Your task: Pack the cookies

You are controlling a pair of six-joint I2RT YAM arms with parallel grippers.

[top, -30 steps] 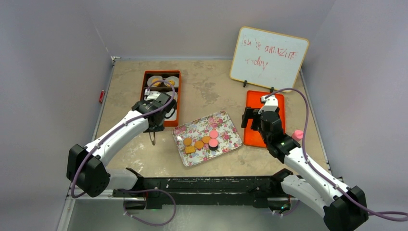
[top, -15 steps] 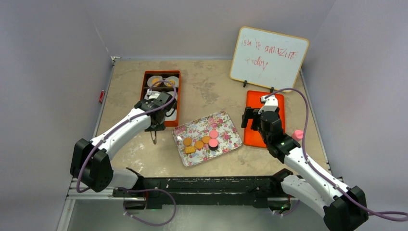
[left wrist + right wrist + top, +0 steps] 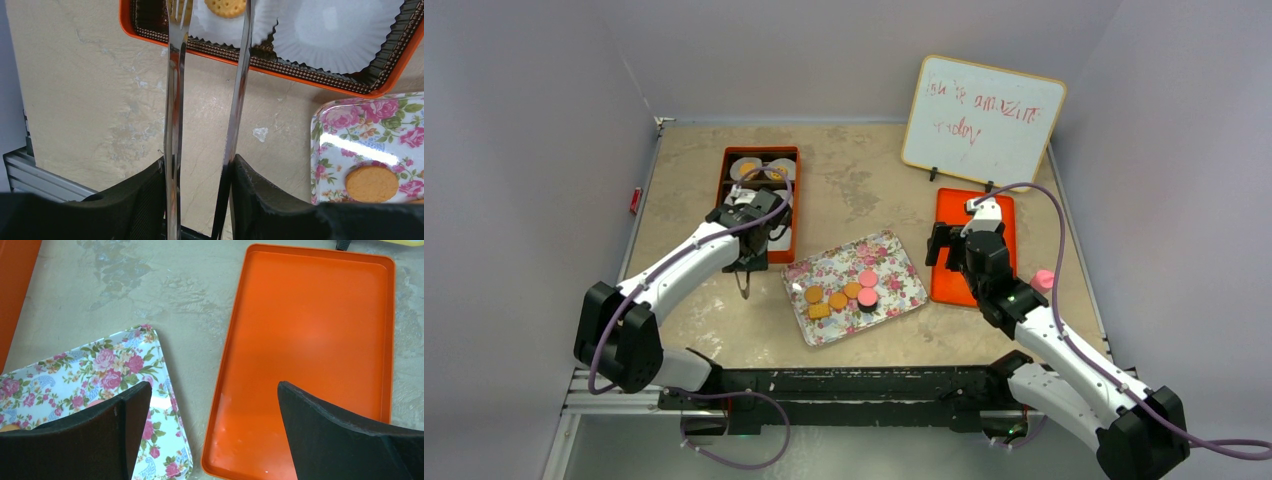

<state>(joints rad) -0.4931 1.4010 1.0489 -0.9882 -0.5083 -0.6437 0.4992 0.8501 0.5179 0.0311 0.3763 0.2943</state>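
Cookies (image 3: pixel 842 295) in diagonal row on floral tray (image 3: pixel 902 280); left gripper (image 3: pixel 200 197) easing open on tongs (image 3: pixel 173 100), right gripper's (image 3: pixel 212 390) jaws apart.

place: robot lab test cell | evidence: grey enclosure walls (image 3: pixel 534 120), two arms (image 3: pixel 679 272) bolted to aluminium rail (image 3: pixel 574 403), propped whiteboard (image 3: pixel 982 108)

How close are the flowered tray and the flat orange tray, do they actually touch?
Apart. The right wrist view shows a strip of bare table running between the flowered tray and the flat orange tray.
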